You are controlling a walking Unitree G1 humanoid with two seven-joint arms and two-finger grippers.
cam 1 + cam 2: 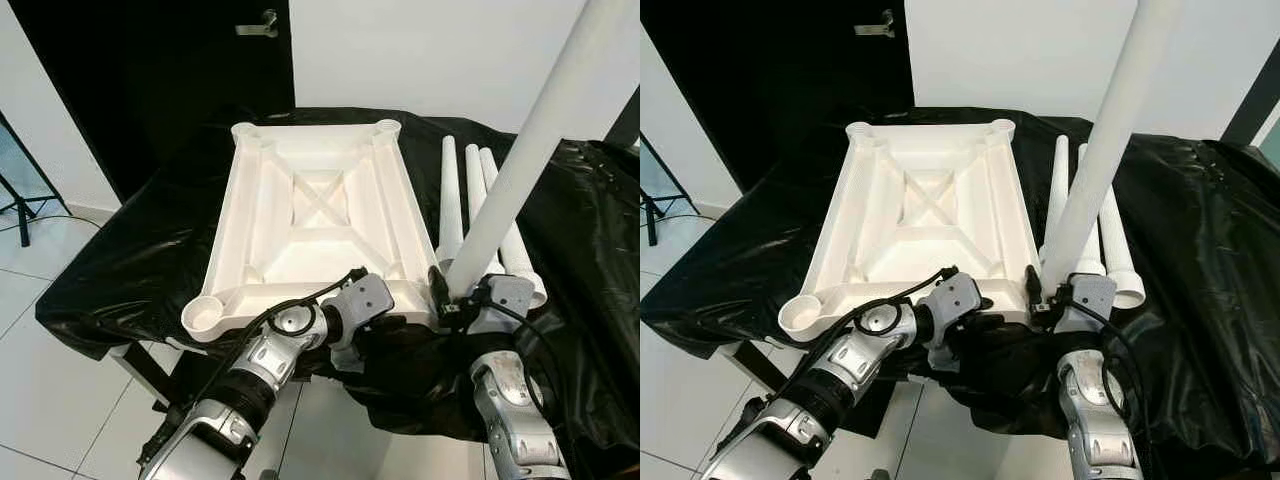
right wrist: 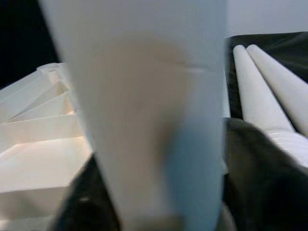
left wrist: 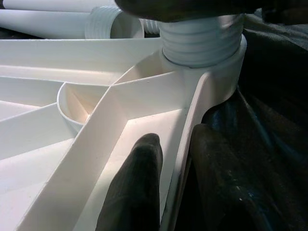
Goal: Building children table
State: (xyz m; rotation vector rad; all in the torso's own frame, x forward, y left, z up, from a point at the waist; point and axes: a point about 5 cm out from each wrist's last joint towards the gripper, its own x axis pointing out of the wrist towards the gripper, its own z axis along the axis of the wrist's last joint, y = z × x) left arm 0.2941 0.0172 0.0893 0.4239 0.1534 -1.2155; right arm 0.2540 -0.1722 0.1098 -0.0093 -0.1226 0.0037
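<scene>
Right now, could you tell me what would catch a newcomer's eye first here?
The white tabletop lies upside down on black sheeting. At its near right corner the right gripper holds a white leg upright, while the left gripper pinches the tabletop's near rim. Three more legs lie beside it.

White plastic tabletop (image 1: 318, 225) lying upside down on the black-draped surface (image 1: 130, 260), ribbed underside up with a crossed brace in the middle and a round socket at each corner. One long white leg (image 1: 530, 140) standing upright and slightly tilted in the near right corner socket, its threaded end seated in the socket rim. Three more white legs (image 1: 478, 215) lying side by side just beside the tabletop's right edge, threaded ends toward the near side.
</scene>
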